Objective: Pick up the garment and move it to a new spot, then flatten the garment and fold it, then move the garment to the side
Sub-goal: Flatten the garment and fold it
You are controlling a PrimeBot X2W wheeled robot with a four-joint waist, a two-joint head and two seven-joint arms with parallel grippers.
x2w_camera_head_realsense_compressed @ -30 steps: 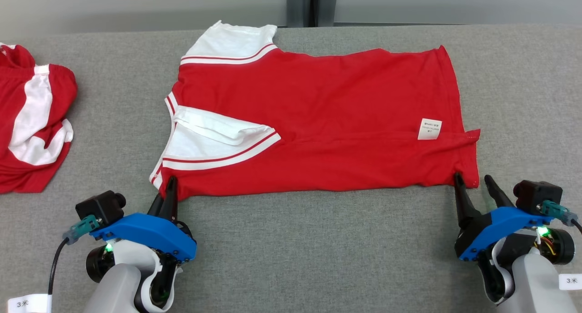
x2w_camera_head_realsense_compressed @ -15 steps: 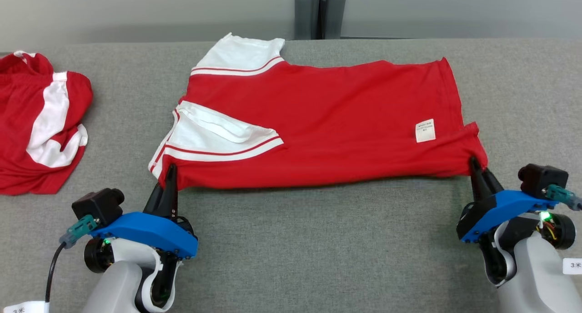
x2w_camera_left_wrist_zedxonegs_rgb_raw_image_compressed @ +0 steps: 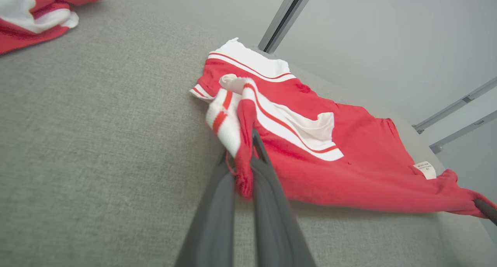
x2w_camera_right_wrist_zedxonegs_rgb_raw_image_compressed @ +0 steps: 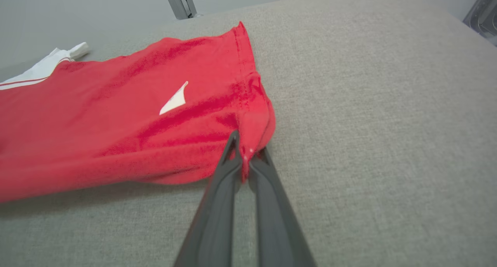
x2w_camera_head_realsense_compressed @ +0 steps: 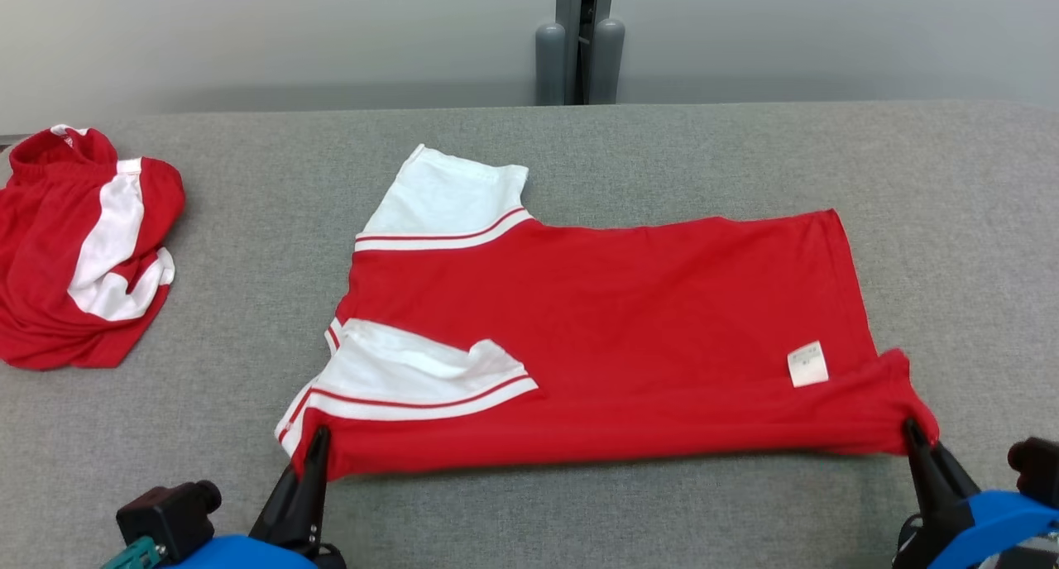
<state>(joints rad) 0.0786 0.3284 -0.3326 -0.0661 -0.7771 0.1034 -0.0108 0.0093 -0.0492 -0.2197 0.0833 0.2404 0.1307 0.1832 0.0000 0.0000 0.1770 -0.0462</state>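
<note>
**Red T-shirt gripped at both near corners on the grey table**

The grey felt-covered table (x2w_camera_head_realsense_compressed: pixel 662 155) fills the head view. More of the wall behind the table's far edge shows than a second ago, and everything on the table sits lower in the picture. That is partly a shift of the camera, but the T-shirt has also moved toward the table's near edge.

The red short-sleeved T-shirt with white sleeves (x2w_camera_head_realsense_compressed: pixel 629 321) lies spread across the middle of the table. Its collar end points toward the table's left side and its hem toward the right. Its near edge is raised off the table, with a shadow beneath it, whereas a second ago it lay flat.

A second, crumpled red-and-white garment (x2w_camera_head_realsense_compressed: pixel 74 246) lies at the table's left side, well apart from the T-shirt.

The left gripper (x2w_camera_head_realsense_compressed: pixel 317 438) stands at the table's near edge. Its two dark fingers are pressed together on the shoulder corner of the T-shirt, beside the near white sleeve (x2w_camera_head_realsense_compressed: pixel 405 370), as they were a second ago.

The right gripper (x2w_camera_head_realsense_compressed: pixel 912 430), also at the near edge, is now pinched on the hem corner. A second ago its fingers stood spread around that corner. The right wrist view shows red cloth bunched between the closed fingers.

A small white care label (x2w_camera_head_realsense_compressed: pixel 807 364) lies on the red cloth near the hem, toward the table's right side.
</note>
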